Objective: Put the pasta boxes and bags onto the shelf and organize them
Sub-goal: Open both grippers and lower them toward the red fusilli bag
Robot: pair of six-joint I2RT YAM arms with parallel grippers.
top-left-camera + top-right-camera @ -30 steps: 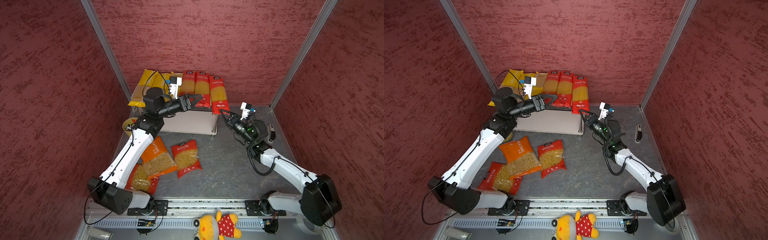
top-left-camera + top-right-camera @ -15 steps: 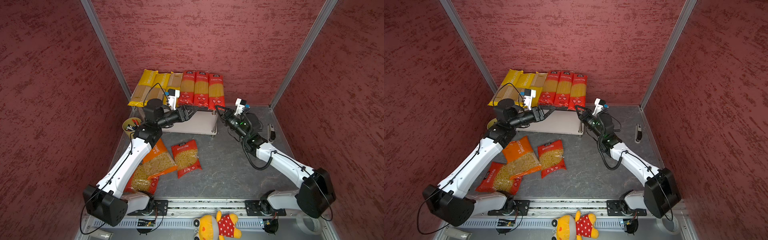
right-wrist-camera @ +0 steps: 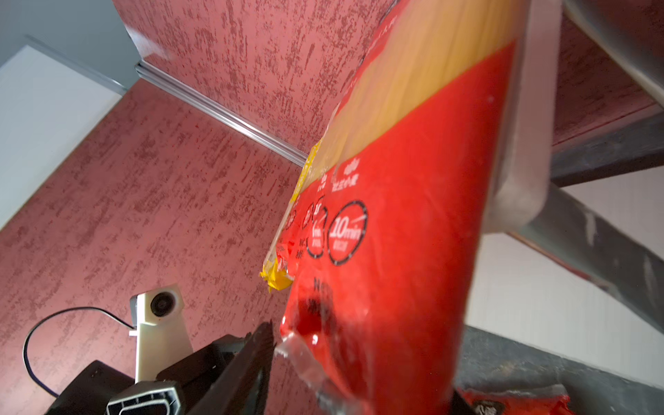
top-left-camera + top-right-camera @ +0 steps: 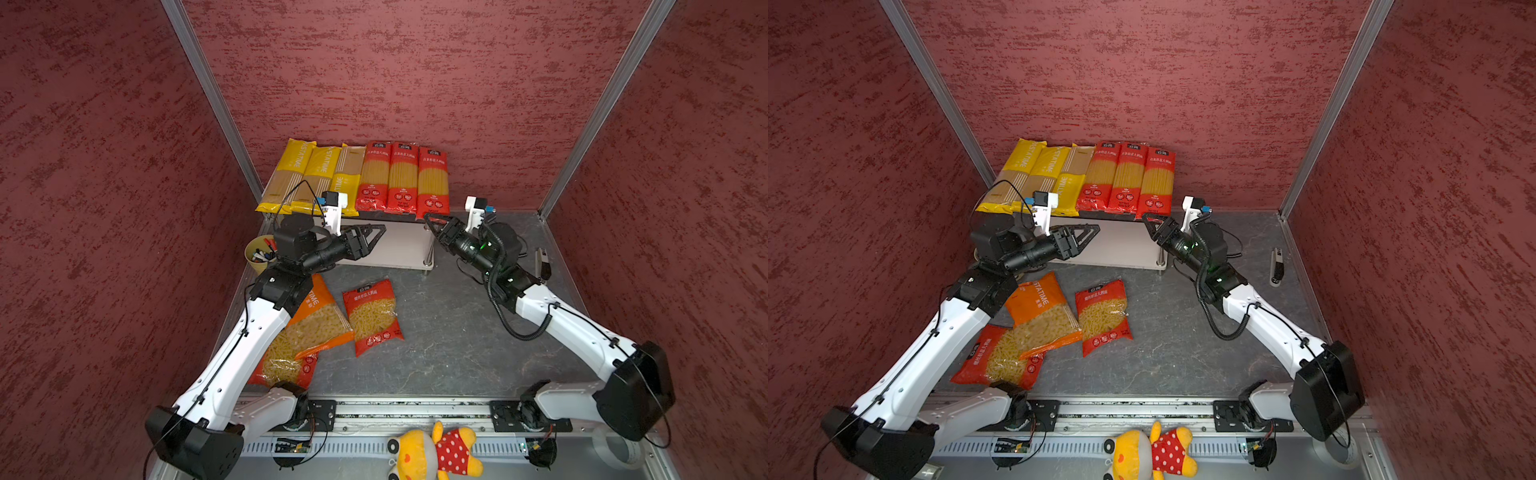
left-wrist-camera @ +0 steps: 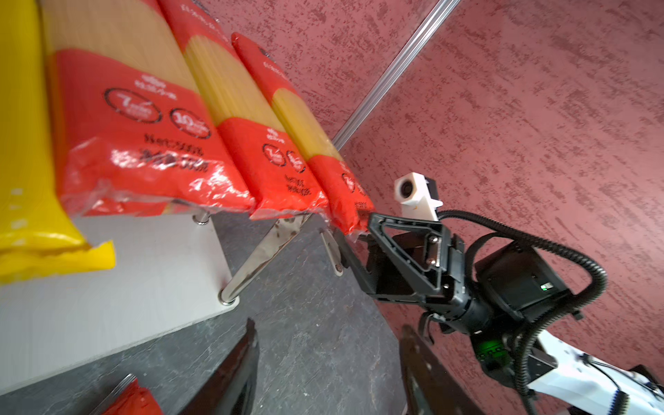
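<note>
Three yellow spaghetti packs and three red spaghetti packs lie side by side on the top board of the white shelf. My right gripper is open at the near end of the rightmost red pack, and the pack's clear end seal lies between its spread fingers. My left gripper is open and empty in front of the lower board. On the floor lie an orange macaroni bag, a red short-pasta bag and a second red bag, which is partly covered.
A yellow pen cup stands left of the shelf, behind my left arm. A small black device lies by the right wall. A plush toy sits at the front rail. Red walls close in on three sides.
The right gripper swung the rightmost red pack straight against the other red packs, then opened its jaws. The left gripper drew back from the top board to the front of the lower board.
</note>
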